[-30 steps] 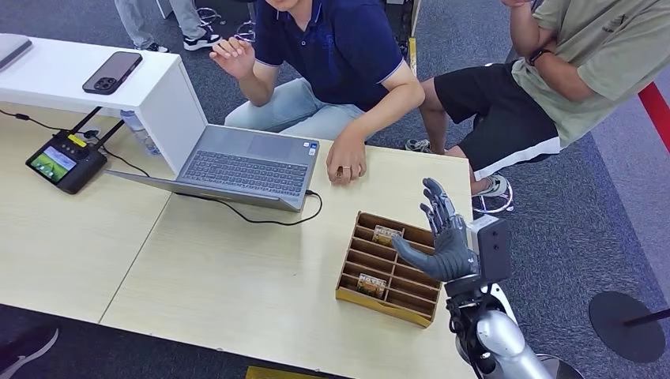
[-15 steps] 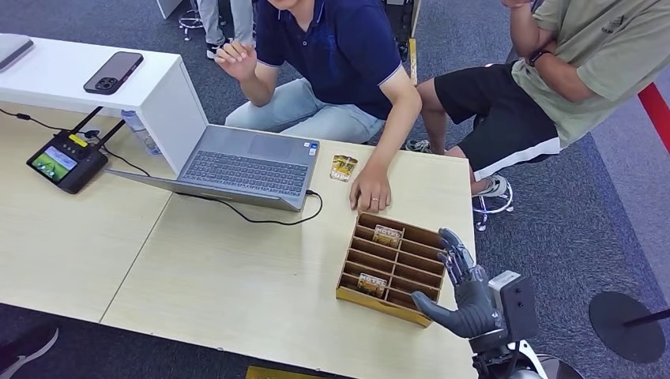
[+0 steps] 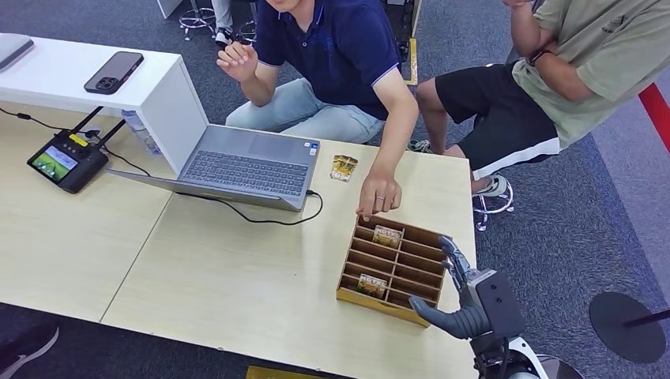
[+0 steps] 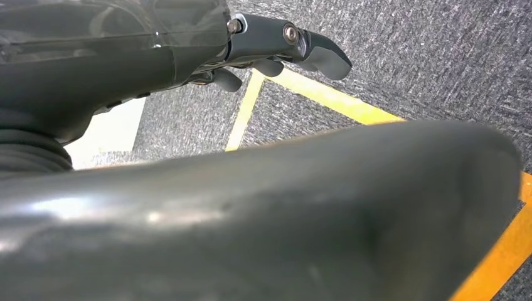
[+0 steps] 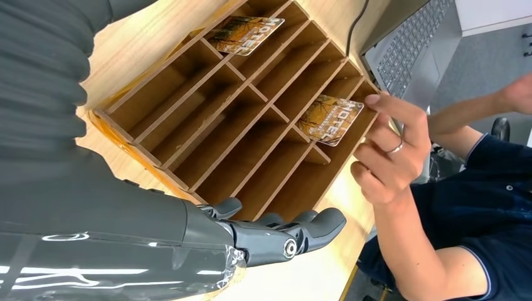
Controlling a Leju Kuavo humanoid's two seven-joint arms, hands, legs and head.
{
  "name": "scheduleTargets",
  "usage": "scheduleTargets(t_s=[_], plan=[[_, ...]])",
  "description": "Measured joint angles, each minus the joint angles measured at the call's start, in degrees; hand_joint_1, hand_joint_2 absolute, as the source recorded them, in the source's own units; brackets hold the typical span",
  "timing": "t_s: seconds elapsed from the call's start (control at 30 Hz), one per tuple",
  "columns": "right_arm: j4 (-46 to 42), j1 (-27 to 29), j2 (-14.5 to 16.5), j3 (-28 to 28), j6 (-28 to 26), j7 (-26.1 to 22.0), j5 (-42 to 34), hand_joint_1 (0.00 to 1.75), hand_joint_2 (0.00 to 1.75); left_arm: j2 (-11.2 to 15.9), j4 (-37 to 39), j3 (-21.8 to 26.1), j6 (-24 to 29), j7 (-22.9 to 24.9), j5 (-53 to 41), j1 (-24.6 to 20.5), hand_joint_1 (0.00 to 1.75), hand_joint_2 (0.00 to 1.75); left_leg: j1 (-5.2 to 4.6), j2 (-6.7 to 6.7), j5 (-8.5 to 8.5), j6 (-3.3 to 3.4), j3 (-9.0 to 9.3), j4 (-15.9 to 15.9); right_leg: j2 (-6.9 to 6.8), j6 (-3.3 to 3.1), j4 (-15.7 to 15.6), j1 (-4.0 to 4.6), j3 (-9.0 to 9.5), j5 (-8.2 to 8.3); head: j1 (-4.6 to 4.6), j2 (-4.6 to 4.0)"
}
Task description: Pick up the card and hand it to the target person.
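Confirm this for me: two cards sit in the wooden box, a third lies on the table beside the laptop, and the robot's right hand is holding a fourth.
Not quite. The right hand holds nothing; its fingers are apart beside the wooden box, as the right wrist view shows. The rest stands: two cards sit in the box, and a third card lies on the table beside the laptop.

Three cards [image 3: 387,235], one wooden rack [image 3: 351,268], one laptop [image 3: 241,167], one phone [image 3: 112,72], two seated people [image 3: 340,47].
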Motion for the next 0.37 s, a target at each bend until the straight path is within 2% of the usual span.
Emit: scheduleTargets(t_s=[0.37], plan=[[1.4, -0.8, 0.0, 1.2, 0.1, 0.0, -0.1, 0.00, 1.75, 0.1, 0.0, 0.0, -0.6, 0.0, -0.1, -0.1, 0.00, 0.00, 0.00, 0.00, 0.00, 0.00, 0.00, 0.0, 0.00, 0.00, 0.0, 0.00, 0.00, 0.00, -0.01, 0.00]])
